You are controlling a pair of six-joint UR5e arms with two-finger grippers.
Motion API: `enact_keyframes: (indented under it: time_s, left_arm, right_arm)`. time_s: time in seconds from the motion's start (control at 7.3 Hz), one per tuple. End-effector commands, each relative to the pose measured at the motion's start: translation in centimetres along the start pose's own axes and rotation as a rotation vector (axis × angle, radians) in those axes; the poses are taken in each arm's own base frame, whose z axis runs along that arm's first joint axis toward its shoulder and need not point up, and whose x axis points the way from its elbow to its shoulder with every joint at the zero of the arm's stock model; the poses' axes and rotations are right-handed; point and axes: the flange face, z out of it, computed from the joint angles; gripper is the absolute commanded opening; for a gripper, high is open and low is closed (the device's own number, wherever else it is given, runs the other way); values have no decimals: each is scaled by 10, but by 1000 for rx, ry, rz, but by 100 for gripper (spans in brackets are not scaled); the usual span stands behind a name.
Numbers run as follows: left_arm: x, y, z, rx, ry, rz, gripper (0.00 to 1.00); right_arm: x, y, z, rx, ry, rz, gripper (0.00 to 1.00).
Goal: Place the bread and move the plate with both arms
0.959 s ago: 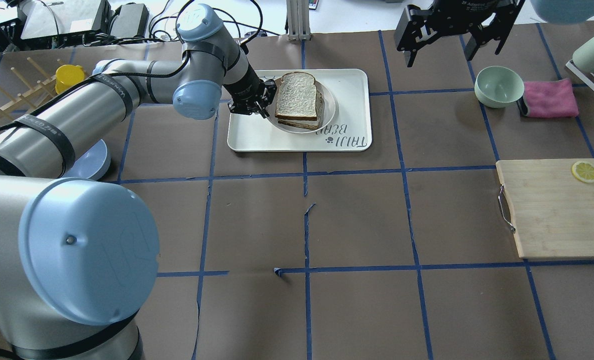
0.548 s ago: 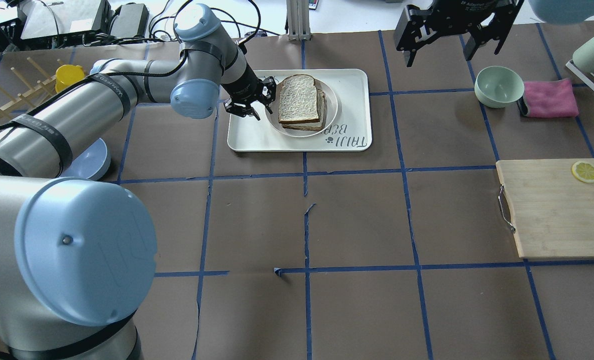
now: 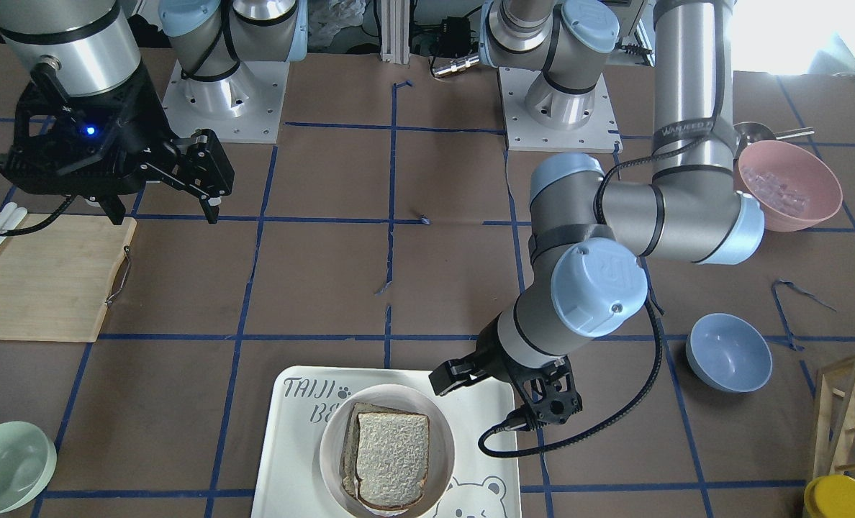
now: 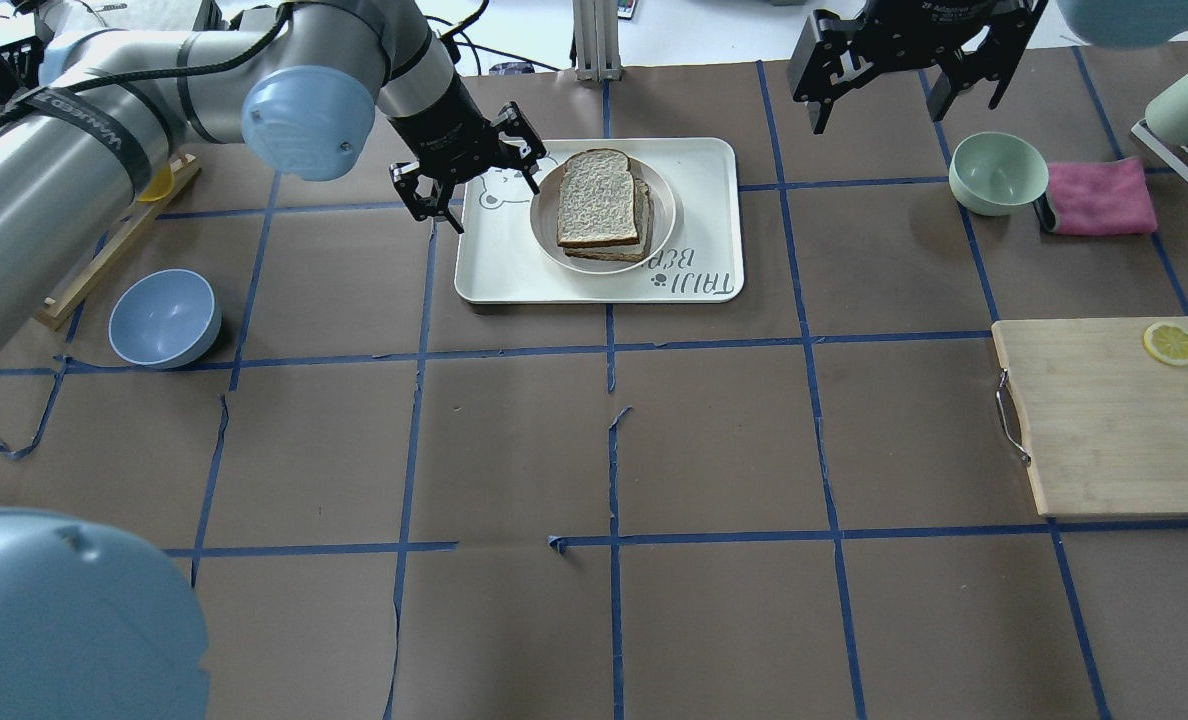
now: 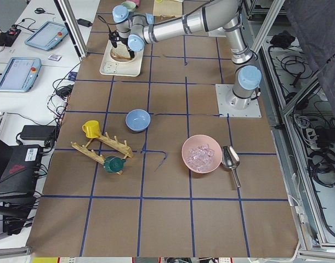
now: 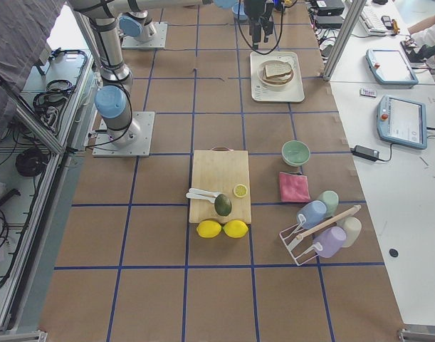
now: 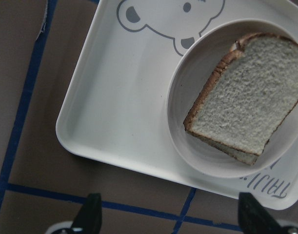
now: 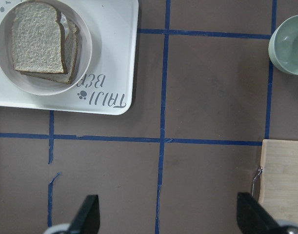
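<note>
The bread (image 4: 599, 198) is a pale slice with a dark crust. It lies on top of another slice on the round cream plate (image 4: 662, 215), which stands on the white bear tray (image 4: 499, 260). My left gripper (image 4: 494, 205) is open and empty, raised over the tray's left end and apart from the plate. The left wrist view shows the bread (image 7: 248, 105) and plate (image 7: 188, 92) below it. My right gripper (image 4: 904, 110) is open and empty, high over the table to the right of the tray. Its wrist view shows the bread (image 8: 36, 44) at top left. From the front, the bread (image 3: 391, 452), left gripper (image 3: 503, 399) and right gripper (image 3: 165, 216) all show.
A green bowl (image 4: 999, 172) and pink cloth (image 4: 1099, 195) lie at back right. A wooden cutting board (image 4: 1114, 415) with a lemon slice (image 4: 1169, 343) is at the right edge. A blue bowl (image 4: 164, 318) sits at the left, a pink bowl (image 3: 787, 183) near the robot base.
My left gripper has drawn back from the bread's left edge, lifted and turned, and now stands wide open beside the plate. The bread stays on the plate. The right arm has not moved.
</note>
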Motion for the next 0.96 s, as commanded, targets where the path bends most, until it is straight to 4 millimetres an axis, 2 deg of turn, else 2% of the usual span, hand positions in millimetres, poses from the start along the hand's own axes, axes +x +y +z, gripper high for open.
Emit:
enact_keyframes:
  time_s: [0.0,0.27,0.41,0.55,0.68,0.82]
  left_arm:
    - [-20,69,-84,-30,-91,106,100]
    - [-43,124,-136,-20,-184,159,100]
    - [-53,144,-145,-6,-197,164,100]
    - [-65,165,-149,6,-219,247,100]
    - [-71,174,-147,9,-216,285,100]
    - [-71,171,-144,45,-206,295,100]
  right_arm:
    - [0,1,-1,0,0,-1,100]
    - [0,1,0,-4,0,-1,100]
    - [0,0,0,-2,1,-2,100]
    - [0,1,-1,1,1,-2,100]
    - [1,0,1,-5,5,-2,100]
    - [0,0,-1,2,5,-10,100]
